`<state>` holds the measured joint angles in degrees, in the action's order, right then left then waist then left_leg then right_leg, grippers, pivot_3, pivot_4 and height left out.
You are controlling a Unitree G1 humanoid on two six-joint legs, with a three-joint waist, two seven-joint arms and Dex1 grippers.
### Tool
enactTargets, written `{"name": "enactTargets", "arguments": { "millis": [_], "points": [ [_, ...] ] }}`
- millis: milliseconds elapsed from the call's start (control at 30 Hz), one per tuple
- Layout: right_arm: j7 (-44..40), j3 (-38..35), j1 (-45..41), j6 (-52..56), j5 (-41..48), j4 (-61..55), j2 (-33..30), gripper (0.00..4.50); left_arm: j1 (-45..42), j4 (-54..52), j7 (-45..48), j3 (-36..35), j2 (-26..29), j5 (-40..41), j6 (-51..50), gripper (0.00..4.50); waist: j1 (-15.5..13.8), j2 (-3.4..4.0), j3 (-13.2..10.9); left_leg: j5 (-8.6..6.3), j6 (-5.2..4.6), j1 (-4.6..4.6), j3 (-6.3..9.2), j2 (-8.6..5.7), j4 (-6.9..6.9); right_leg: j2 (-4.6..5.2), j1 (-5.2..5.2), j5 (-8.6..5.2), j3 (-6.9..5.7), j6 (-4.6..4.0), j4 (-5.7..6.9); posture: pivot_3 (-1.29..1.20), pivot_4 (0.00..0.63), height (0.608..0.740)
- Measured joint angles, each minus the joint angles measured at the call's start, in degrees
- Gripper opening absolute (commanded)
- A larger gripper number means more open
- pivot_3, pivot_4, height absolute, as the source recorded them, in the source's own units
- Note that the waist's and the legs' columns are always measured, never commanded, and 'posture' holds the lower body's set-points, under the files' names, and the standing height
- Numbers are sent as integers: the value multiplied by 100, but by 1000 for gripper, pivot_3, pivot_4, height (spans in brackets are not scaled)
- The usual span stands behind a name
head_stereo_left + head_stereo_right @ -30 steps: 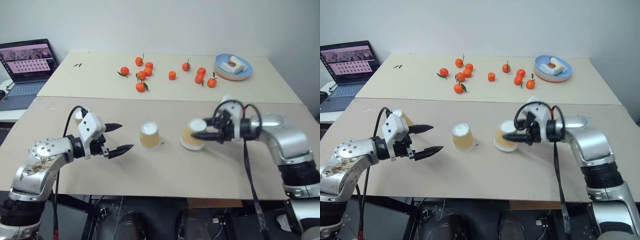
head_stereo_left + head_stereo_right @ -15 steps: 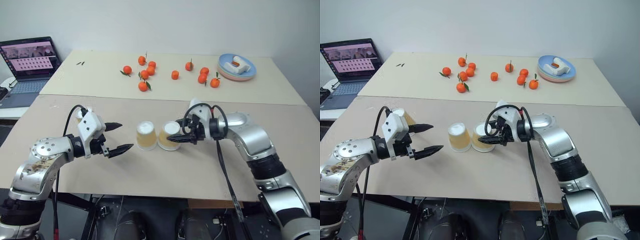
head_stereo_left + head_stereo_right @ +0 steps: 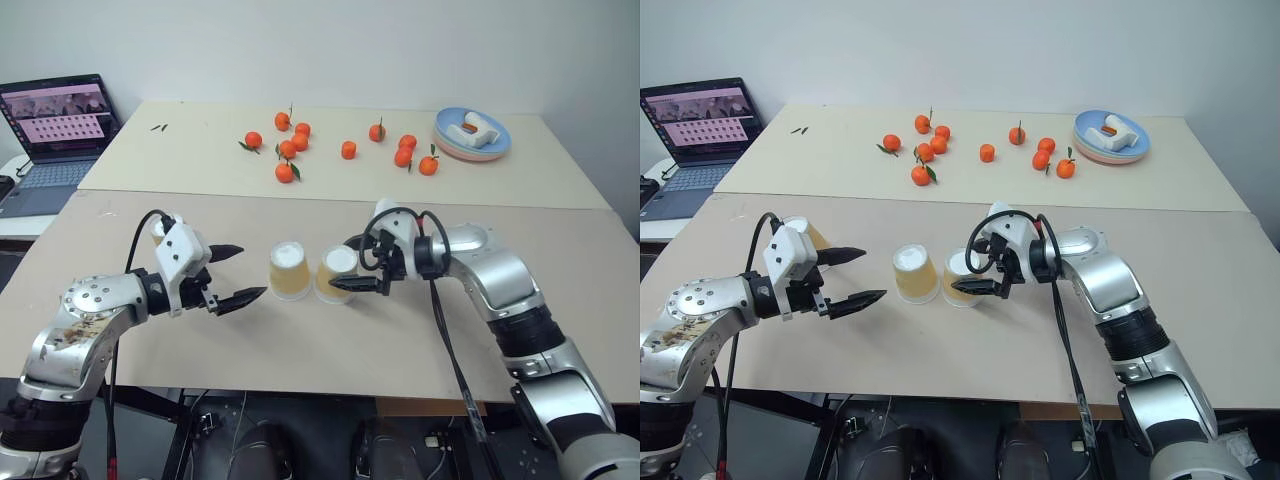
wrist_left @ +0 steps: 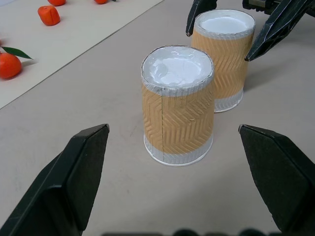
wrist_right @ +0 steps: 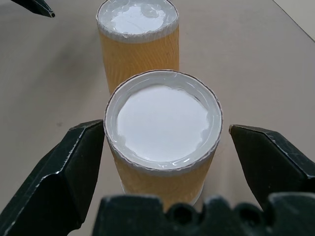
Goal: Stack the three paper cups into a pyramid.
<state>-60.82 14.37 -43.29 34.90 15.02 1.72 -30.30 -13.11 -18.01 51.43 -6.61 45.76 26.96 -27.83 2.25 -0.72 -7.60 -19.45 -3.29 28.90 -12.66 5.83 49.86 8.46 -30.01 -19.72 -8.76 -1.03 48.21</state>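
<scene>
We've got two of the paper cups sitting upside down, side by side near the middle of the counter, white bases facing up. The left cup and the right cup are just beside each other; we can't tell whether their rims actually touch.

The right end effector is spread open around the right cup, one black finger on each side of it. In the right wrist view the fingers stand clear of the cup's walls with a gap on both sides, so it's released, not grasping.

The left end effector hangs over the counter to the left of the left cup, fingers wide apart and nothing between them. In the left wrist view both cups sit ahead of it, well past the fingertips.

The third cup is off near the left arm, partly hidden behind the left end effector's white housing, so we can only see a bit of its tan side. Nothing is on top of the pair yet.

Further back on the counter there's a scatter of tangerines and a blue plate with something white on it. A laptop sits open off to the far left.
</scene>
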Motion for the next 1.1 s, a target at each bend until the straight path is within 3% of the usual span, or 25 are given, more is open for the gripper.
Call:
{"name": "enactTargets", "arguments": {
  "millis": [300, 367, 467, 700, 900, 1100],
  "points": [
    [200, -1402, -508, 533, 1107, -259, -78, 4459, 297, -275, -394, -271, -135, 39, -127, 4500, -1, 0, 0, 0, 0, 1, 2, 2, 0, -1, 0, 1, -1, -1, 0, 0, 150, 663],
    [334, -1625, -619, 771, 1325, -448, -179, 4459, 582, -647, -998, -694, -532, 21, -216, 4500, 4, 0, -1, 0, -1, 1, 1, -1, -8, 0, 0, 1, 5, -1, -7, 0, 150, 663],
    [442, -1668, -572, 1084, 1368, -1007, -519, 4459, 1202, -1124, -2128, -1260, -1240, -220, -263, 4500, 14, -5, -2, -1, -2, 0, 1, 0, -12, -1, 1, 1, 6, -1, -9, 0, 150, 663],
    [477, -1272, -195, 1285, 1386, -1659, -841, 4459, 1917, -1589, -3574, -1653, -2060, -1015, -195, 4500, -40, -13, -7, -6, -7, -73, 11, 5, -9, 5, 83, 3, -2, -1, -18, 0, 150, 663],
    [539, -1196, -195, 1285, 1379, -1671, -843, 4459, 1692, -1167, -3762, -1598, -2144, -1232, -5, 4500, -156, -17, -7, -7, -8, -62, 11, 4, -9, 4, 76, 3, -7, -3, -23, 0, 150, 663],
    [620, -1146, -178, 1285, 1394, -1766, -893, 4459, 735, 144, -3399, -1441, -1842, -1238, 170, 4500, -169, -22, -9, -7, -10, -60, 13, 4, -6, 5, 78, 4, -17, -2, -23, 0, 150, 663]
  ]
}}
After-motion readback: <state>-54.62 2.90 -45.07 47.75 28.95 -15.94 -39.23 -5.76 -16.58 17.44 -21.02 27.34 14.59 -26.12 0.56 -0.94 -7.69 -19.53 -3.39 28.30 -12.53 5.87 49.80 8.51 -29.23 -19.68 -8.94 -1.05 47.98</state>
